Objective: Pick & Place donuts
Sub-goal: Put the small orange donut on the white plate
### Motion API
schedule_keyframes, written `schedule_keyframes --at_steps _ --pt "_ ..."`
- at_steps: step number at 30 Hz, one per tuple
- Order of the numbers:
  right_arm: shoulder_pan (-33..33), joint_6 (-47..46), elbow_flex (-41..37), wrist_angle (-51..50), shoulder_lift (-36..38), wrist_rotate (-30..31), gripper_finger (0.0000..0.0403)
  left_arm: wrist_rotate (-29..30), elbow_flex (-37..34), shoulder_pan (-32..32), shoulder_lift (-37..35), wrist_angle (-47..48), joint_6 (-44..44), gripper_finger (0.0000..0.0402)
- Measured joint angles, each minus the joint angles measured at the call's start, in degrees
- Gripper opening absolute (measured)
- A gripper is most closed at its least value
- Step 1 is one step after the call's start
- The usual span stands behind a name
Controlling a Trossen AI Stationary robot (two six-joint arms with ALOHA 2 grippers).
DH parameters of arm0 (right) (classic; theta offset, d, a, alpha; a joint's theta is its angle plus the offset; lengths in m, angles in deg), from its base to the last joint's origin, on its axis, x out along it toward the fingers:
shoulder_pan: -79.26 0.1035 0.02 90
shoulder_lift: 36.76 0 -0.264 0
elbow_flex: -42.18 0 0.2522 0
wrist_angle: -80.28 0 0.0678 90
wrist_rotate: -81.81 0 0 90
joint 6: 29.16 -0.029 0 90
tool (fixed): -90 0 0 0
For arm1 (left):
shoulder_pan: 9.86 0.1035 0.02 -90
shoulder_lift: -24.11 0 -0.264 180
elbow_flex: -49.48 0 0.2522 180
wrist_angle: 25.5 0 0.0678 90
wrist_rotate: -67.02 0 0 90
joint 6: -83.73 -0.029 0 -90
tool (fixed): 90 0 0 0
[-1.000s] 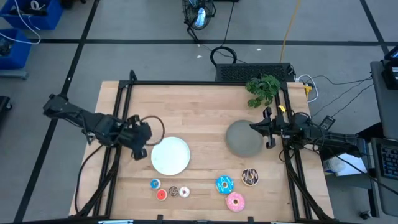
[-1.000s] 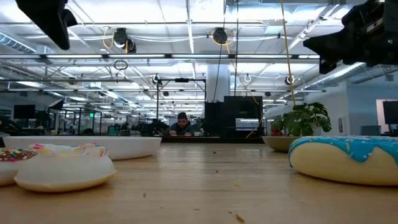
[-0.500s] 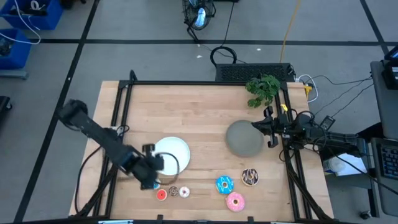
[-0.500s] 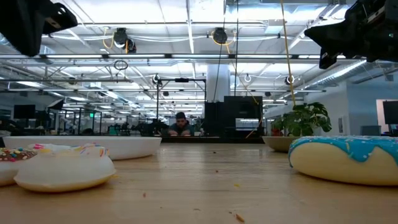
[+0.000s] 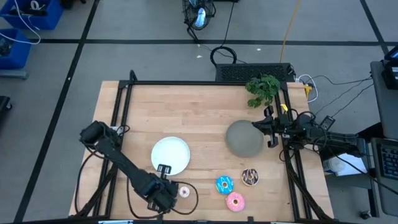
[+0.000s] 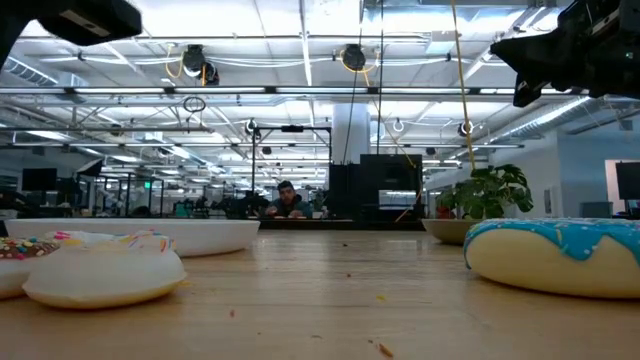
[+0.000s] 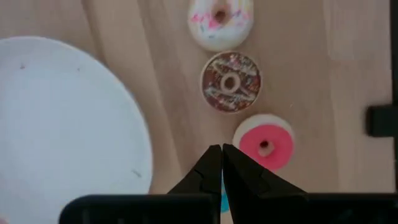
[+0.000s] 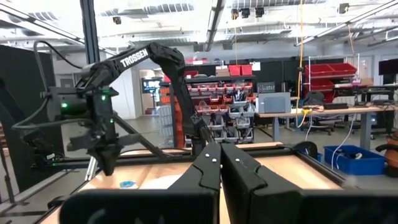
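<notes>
Hovering with its fingers pressed together and holding nothing, the left gripper (image 7: 222, 163) sits over the row of small donuts at the near edge of the table (image 5: 205, 118), just beside the white plate (image 5: 171, 155). This looks like the approach before a first pick; the fingers would need to spread and come down around one ring. Under it lie the red donut (image 7: 266, 142), a small brown one (image 7: 231, 81) with sprinkles, and the whitish donut (image 7: 220, 18), in a line, apart. A sliver of blue shows beneath the fingers. Further right rest the blue-iced donut (image 5: 224, 184), pink-iced donut (image 5: 235, 201) and chocolate donut (image 5: 249, 177). Beyond, the right gripper (image 5: 268, 130) waits clenched and empty by the grey plate (image 5: 242, 139).
</notes>
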State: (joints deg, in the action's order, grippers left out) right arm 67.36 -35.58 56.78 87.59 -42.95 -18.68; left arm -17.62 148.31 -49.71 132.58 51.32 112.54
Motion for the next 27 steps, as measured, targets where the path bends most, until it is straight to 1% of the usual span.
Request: schedule_keyframes --at_steps 6,10,13,17,21,24,27 --pt "0.0 0.0 0.0 0.1 0.0 0.0 0.0 -1.0 -0.4 0.5 -0.9 1.0 7.6 0.0021" --pt "0.0 0.3 0.0 0.1 0.0 0.0 0.0 -4.4 -0.4 0.0 -1.4 1.3 8.4 0.0021" --pt "0.0 1.4 0.0 0.6 0.0 0.0 0.0 -5.5 -0.4 -0.1 -2.4 1.4 8.5 0.0021" --pt "0.0 1.5 0.0 0.5 0.0 0.0 0.0 -5.0 -0.4 -0.1 -4.0 0.7 9.5 0.0021" --pt "0.0 1.5 0.0 0.5 0.0 0.0 0.0 -2.4 -0.4 -0.4 -4.0 -0.5 9.2 0.0021" --pt "0.0 1.1 0.0 0.5 0.0 0.0 0.0 -2.6 -0.4 -0.5 -3.7 -1.1 9.2 0.0023" --pt "0.0 0.4 0.0 0.4 0.0 -0.1 0.0 -3.9 -0.4 -0.6 -3.5 -3.1 10.5 0.0046"
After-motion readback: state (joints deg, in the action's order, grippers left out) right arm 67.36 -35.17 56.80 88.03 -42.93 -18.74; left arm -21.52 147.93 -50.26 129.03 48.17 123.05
